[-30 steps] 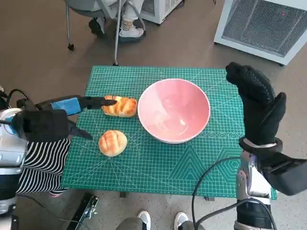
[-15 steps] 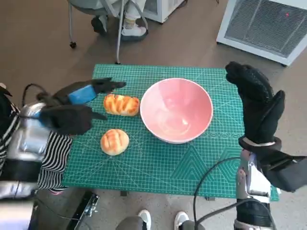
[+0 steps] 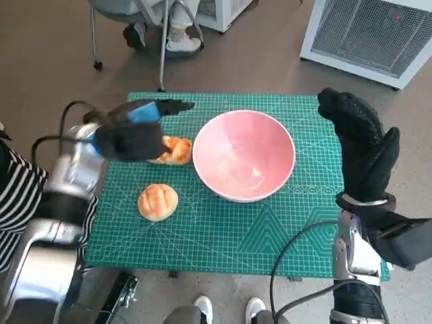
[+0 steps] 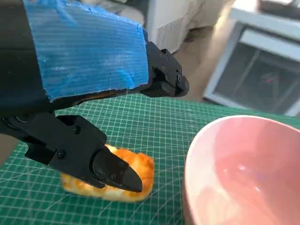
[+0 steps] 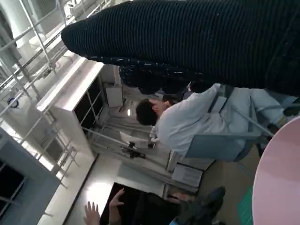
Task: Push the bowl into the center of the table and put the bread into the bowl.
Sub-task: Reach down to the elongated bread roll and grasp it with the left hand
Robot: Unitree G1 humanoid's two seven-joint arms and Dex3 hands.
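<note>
Lab/workshop: green cutting mat (image 3: 223, 229) on table, white equipment cabinets (image 3: 368, 34), metal racking (image 5: 33, 42).

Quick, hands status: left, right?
Left hand: open, empty, above the long golden bread roll.
Right hand: open, empty, raised beside the pink bowl.

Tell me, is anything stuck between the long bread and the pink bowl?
No. The long bread lies right beside the pink bowl, nothing visible between them. The left hand hovers over the bread, and the bowl looks empty.

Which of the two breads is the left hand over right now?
The elongated bread beside the pink bowl; the left hand partly covers it. The round bread lies apart, nearer the robot.
</note>
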